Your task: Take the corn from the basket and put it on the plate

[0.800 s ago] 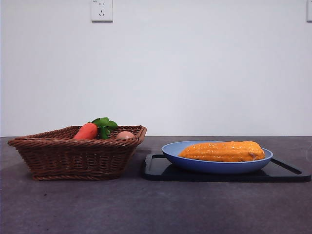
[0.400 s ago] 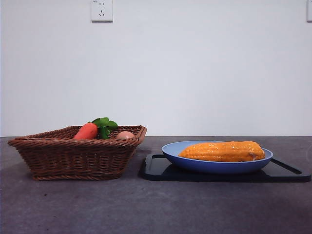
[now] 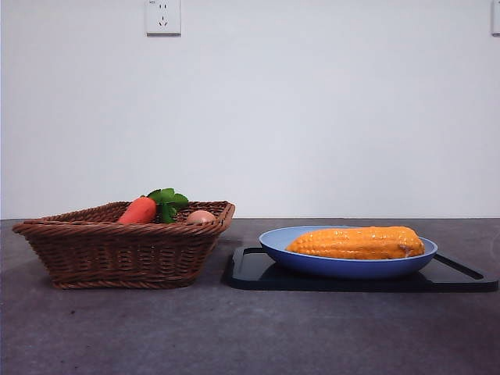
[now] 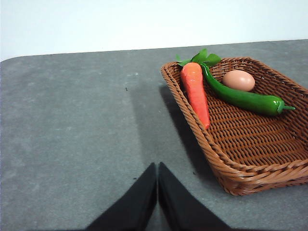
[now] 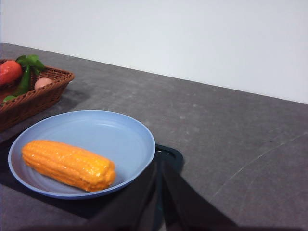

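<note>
Grey worktop (image 3: 234, 336): corn (image 3: 355, 242) lies on the plate (image 3: 344, 268), right of the basket (image 3: 117, 250); both pincers, left pincer (image 4: 157, 166) and right pincer (image 5: 159, 166), are closed and empty.

carrot (image 4: 196, 93), green pepper (image 4: 240, 97) and egg (image 4: 238, 80) lie together; black tray (image 3: 258, 273) on table (image 3: 250, 336).

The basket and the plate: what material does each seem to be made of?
The basket: brown woven wicker or rattan, matte, shown by interlaced strands and a braided rim. The plate: smooth light-blue plastic or glazed ceramic with a soft sheen; the pictures cannot settle which.
</note>
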